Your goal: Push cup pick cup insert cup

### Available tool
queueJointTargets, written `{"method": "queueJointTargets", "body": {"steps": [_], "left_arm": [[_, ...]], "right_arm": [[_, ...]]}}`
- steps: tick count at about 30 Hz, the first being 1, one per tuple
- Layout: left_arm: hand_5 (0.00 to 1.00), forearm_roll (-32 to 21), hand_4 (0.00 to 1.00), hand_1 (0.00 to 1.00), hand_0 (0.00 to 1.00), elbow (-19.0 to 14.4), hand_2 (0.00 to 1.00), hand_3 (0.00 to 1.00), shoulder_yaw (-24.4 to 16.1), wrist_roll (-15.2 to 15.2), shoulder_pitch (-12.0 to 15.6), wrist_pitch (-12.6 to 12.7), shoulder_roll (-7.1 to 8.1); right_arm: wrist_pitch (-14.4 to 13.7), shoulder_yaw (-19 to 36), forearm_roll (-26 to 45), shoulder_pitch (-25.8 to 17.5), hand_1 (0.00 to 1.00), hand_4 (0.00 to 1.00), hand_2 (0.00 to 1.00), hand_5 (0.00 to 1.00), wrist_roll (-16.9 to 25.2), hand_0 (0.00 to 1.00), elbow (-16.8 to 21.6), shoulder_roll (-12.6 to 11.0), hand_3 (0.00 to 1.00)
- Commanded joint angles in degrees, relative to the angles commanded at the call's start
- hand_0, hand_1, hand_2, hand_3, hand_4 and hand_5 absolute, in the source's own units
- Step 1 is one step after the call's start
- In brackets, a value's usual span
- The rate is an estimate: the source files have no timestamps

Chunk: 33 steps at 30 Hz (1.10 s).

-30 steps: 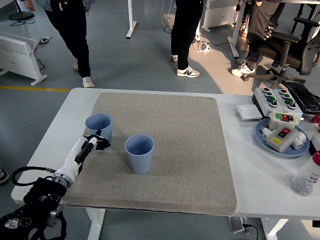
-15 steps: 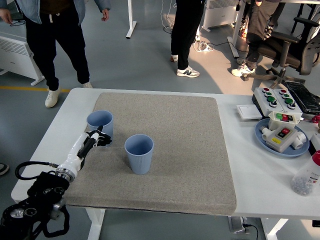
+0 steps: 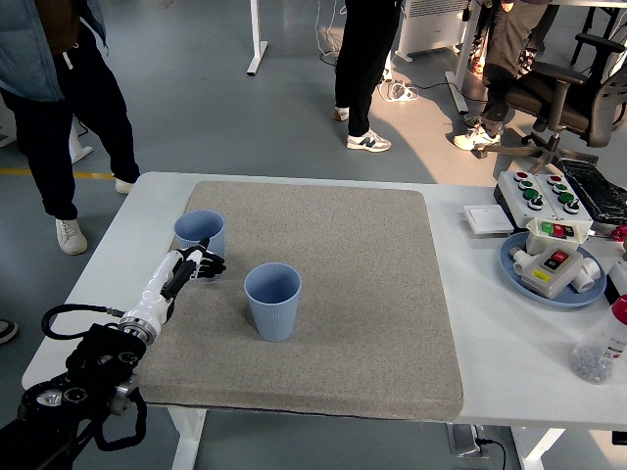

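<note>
Blue far cup (image 3: 201, 233) upright at mat's (image 3: 372, 294) left edge; left hand (image 3: 199, 264) touching its near side, fingers loosely curled, gripping nothing. Near cup (image 3: 272, 301) upright, well apart, mid-mat. Judged: push stage underway; pick and insert not yet done.

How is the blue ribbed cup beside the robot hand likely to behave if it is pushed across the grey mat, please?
The far blue ribbed cup looks empty and thin-walled, so probably light. It is tall with a narrower base, so a high push from the left robot hand may tip it. The textured grey mat likely adds drag.
</note>
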Motion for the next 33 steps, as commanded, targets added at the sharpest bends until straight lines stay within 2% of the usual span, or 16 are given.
{"method": "queueJointTargets", "body": {"steps": [10, 14, 18, 20, 26, 29, 33], "left_arm": [[0.998, -2.76, 0.566, 0.565, 0.644, 2.35, 0.501, 0.443, 3.04, -0.65, -2.18, 0.25, -0.73], [0.998, -3.29, 0.564, 0.564, 0.643, 2.88, 0.5, 0.443, 3.74, -0.63, -2.22, 0.22, -0.87], [0.998, -2.15, 0.564, 0.564, 0.643, 2.0, 0.5, 0.443, 2.88, -0.24, -1.49, 0.21, -0.57], [0.998, -0.51, 0.562, 0.564, 0.644, 0.7, 0.502, 0.443, 1.58, 0.38, -0.62, 0.05, -0.19], [0.998, 7.39, 0.568, 0.563, 0.615, -6.24, 0.509, 0.459, -4.9, 3.71, 4.06, -0.9, 2.12], [0.998, 12.73, 0.568, 0.563, 0.615, -9.76, 0.509, 0.459, -8.06, 5.47, 6.35, -1.34, 3.66], [0.998, 19.76, 0.605, 0.565, 0.6, -14.89, 0.53, 0.489, -12.47, 7.65, 9.58, -2.19, 6.51]], "right_arm": [[-0.02, 0.03, -0.33, 0.25, 0.548, 0.348, 0.659, 0.862, -0.06, 0.53, 0.0, 0.06, 0.737], [-0.02, -0.18, -0.21, 0.22, 0.548, 0.348, 0.659, 0.863, -0.08, 0.53, 0.0, 0.06, 0.737], [0.02, -0.2, -0.09, 0.17, 0.548, 0.348, 0.659, 0.863, -0.08, 0.53, 0.0, 0.0, 0.737], [0.04, 0.09, -0.32, 0.1, 0.548, 0.346, 0.659, 0.863, -0.11, 0.53, 0.0, -0.02, 0.734], [0.12, 0.85, -1.02, -0.21, 0.547, 0.345, 0.658, 0.864, -0.16, 0.53, 0.0, -0.16, 0.734], [0.14, 1.54, -1.91, -0.32, 0.547, 0.345, 0.658, 0.864, -0.26, 0.53, 0.0, -0.19, 0.734], [0.15, 1.69, -1.87, -0.59, 0.548, 0.344, 0.656, 0.866, -0.27, 0.53, 0.0, -0.27, 0.734]]}}
